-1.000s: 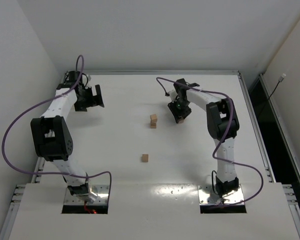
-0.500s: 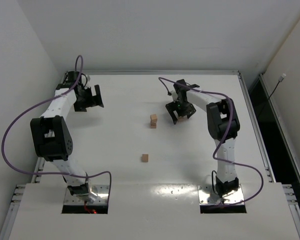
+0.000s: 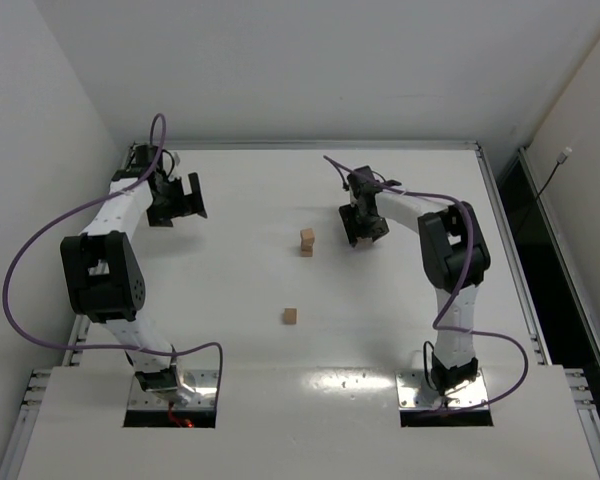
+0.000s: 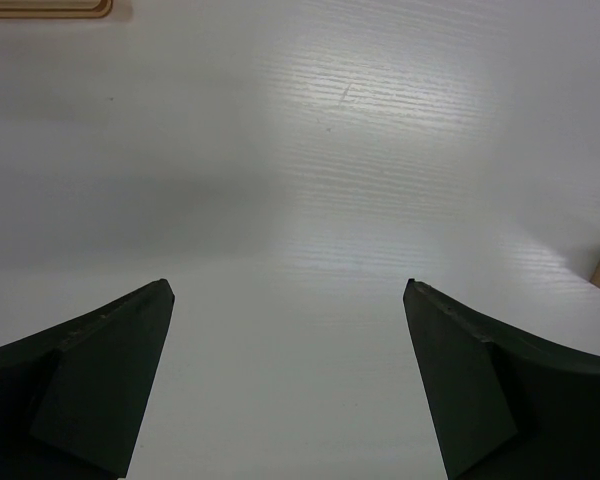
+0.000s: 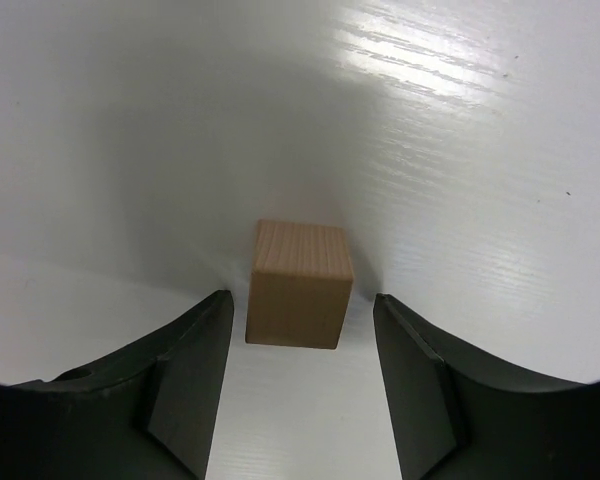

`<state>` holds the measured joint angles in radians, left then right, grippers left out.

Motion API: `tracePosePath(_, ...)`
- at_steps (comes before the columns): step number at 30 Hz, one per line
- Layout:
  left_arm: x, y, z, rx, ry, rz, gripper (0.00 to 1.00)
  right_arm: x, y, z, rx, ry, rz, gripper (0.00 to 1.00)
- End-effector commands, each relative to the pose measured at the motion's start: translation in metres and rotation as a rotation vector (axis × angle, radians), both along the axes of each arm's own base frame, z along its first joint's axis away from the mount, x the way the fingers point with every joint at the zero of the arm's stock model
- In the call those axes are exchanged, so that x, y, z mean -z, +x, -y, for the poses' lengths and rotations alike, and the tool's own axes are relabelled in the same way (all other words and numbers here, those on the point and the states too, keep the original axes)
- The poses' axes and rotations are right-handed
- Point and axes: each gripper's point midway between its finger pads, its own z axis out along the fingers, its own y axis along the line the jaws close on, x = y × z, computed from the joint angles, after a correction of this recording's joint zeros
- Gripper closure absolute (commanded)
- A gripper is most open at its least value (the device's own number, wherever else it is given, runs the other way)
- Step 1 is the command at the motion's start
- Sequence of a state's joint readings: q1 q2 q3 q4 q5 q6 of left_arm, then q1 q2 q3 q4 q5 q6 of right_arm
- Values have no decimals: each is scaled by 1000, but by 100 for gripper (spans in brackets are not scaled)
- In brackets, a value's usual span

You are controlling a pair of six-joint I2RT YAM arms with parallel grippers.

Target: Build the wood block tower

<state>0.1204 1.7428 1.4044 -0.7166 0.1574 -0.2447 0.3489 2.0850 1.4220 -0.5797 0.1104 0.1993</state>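
Held space: a wood block (image 5: 300, 283) sits on the table (image 5: 460, 120) between the fingers of the right gripper (image 5: 301, 296), with a slim gap on each side.
Tower (image 3: 307, 241): two blocks, one on the other, near the right gripper's left side, apart from it.
Lone block (image 3: 290, 316): nearer the arm bases than the tower, well apart from both grippers.
Left gripper (image 3: 196, 195): well left of the tower, nothing between its fingers.

A robotics lab, by the look of it: a white desk (image 3: 240, 290) boxed in by plain white walls (image 3: 280, 70), the left arm (image 3: 105, 275) and right arm (image 3: 450, 260) bolted at its six o'clock edge, purple cables (image 3: 7, 285) looping loose, a metal rail (image 3: 505, 240) along three o'clock.
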Motion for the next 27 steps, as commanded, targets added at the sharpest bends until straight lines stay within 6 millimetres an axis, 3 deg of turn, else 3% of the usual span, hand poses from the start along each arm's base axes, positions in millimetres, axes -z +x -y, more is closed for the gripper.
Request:
tracePosePath(1,-16,2,-6,-14,5,53,0,-21,23,-4,71,19,128,45)
tracePosePath(8,-16,2,-6,-14,5,53,0,-12,33,-17,62,39,103,49)
tracePosePath(12,-16,2,-7,-19,12,52,0,-7,27,-15,62,33,87,69)
tracePosePath(13,-13,0,-7,-19,11,43,0,-12,28,-14,66,29,100,82)
tracePosePath(15,-13,0,-7,-19,11,43,0,-17,30,-13,78,29,113,95)
tracePosePath(17,-9,0,-7,-19,10,34,0,-26,30,-11,81,26,128,100)
tracePosePath(21,-9,0,-7,-19,10,34,0,-61,27,-16,-1,58,164,100)
tracePosePath(22,-9,0,-6,-6,6,36,0,-80,24,-30,-68,133,173,100)
tracePosePath(25,-10,0,-4,9,2,38,0,-114,14,-47,-273,219,131,100)
tracePosePath(26,-10,0,-3,14,-6,39,0,-133,23,-55,-326,241,153,100)
tracePosePath(27,-10,0,-1,19,-15,40,0,-136,8,-59,-412,263,88,100)
